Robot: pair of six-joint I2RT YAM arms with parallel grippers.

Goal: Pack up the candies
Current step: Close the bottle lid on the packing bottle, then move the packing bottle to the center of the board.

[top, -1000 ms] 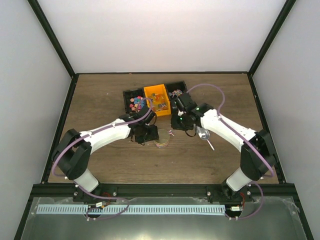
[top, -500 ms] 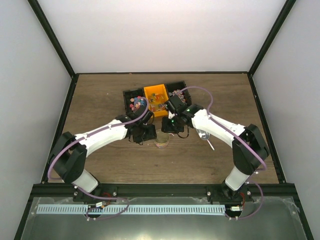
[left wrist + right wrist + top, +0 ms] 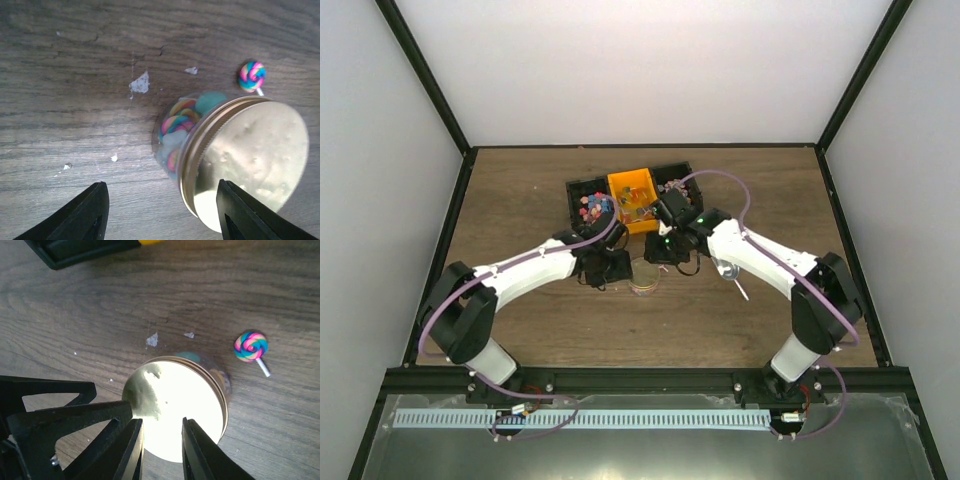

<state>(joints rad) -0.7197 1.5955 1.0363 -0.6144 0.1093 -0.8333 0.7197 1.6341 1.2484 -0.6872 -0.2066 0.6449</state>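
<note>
Rainbow-swirl and pale blue candies [image 3: 177,122] sit inside the clear round glass jar [image 3: 167,150], under its cream metal lid [image 3: 250,155], on the wooden table [image 3: 75,75]. One swirl lollipop [image 3: 250,346] lies just beside the jar. The left claw [image 3: 161,184] stands released, fingers wide apart. The right claw [image 3: 161,420], narrowly parted and empty, is above the lid.

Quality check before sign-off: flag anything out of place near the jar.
A swirl lollipop lies loose on the table beside the jar, outside it though the lid is on. Small white flecks mark the table nearby.
</note>
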